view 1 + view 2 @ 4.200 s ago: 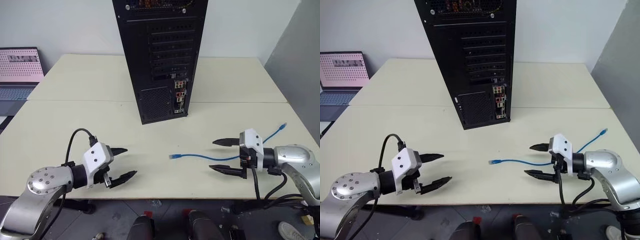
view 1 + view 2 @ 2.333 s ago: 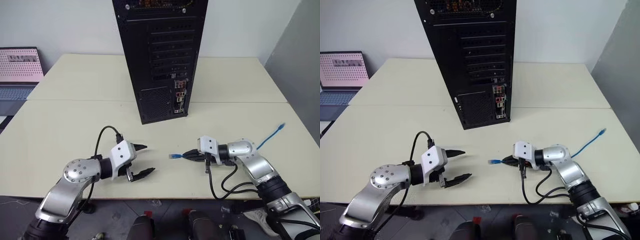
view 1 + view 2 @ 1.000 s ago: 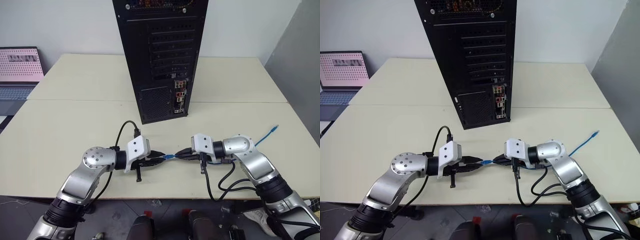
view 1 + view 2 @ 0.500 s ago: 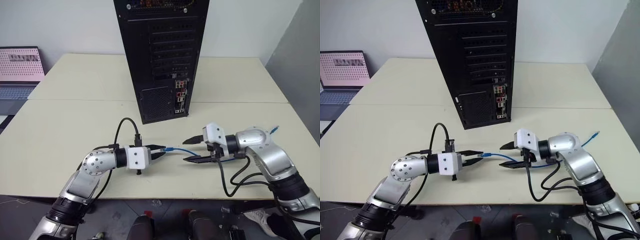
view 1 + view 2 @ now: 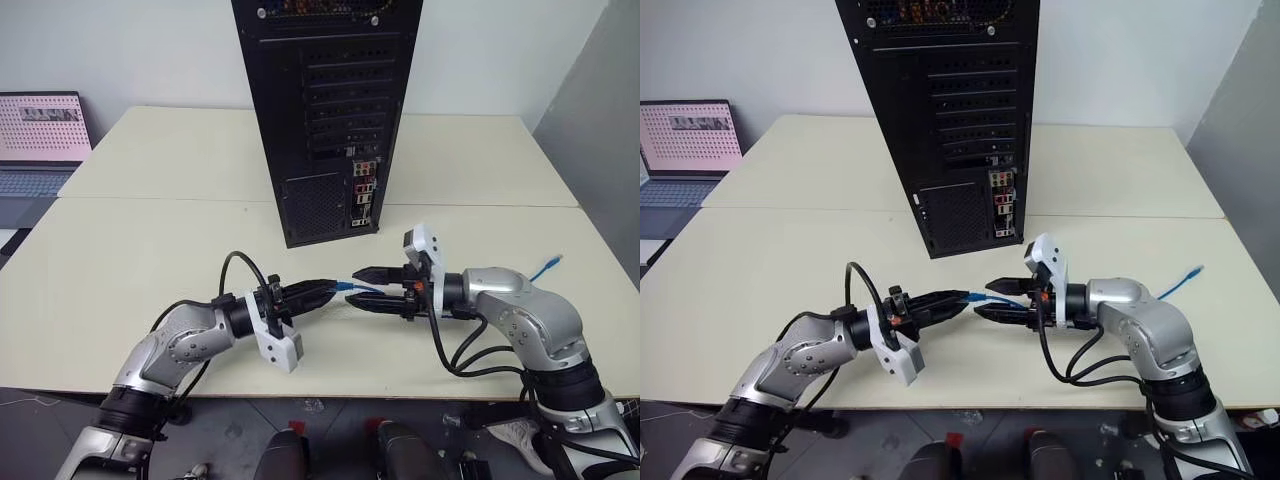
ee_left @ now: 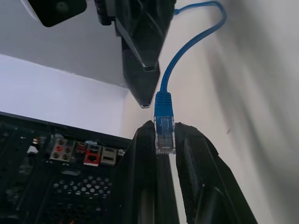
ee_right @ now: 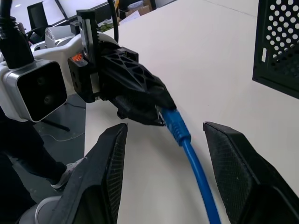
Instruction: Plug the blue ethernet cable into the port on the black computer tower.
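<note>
The left gripper (image 5: 330, 291) is closed on the plug (image 6: 164, 132) at one end of the cable (image 5: 372, 287), the clear-tipped blue plug pinched between its two black fingers (image 6: 140, 177) and held just above the table (image 5: 120, 250). The right gripper (image 5: 368, 288) faces it from the other side, its jaws spread apart with the cable running between them and neither finger (image 7: 108, 168) touching it; its tips sit just beside the left gripper's tips.

There are two grippers, one cable, one tower (image 5: 325, 110) and one laptop (image 5: 40, 140).

The cable is a thin, bright blue cord. From the held plug it arcs through the right gripper's open jaws, passes behind the right arm, and its far end (image 5: 553, 263) lies on the table near the right edge, with a small plug there too. That makes two plugs, one at each end.

The tower stands upright on the table beyond both grippers, well apart from the cable. Its back face shows a stack of horizontal slot covers, a perforated grille low down, and a narrow vertical strip of coloured connectors (image 5: 362, 195) beside the grille; which socket in it is the port cannot be told. The laptop sits open at the far left.
</note>
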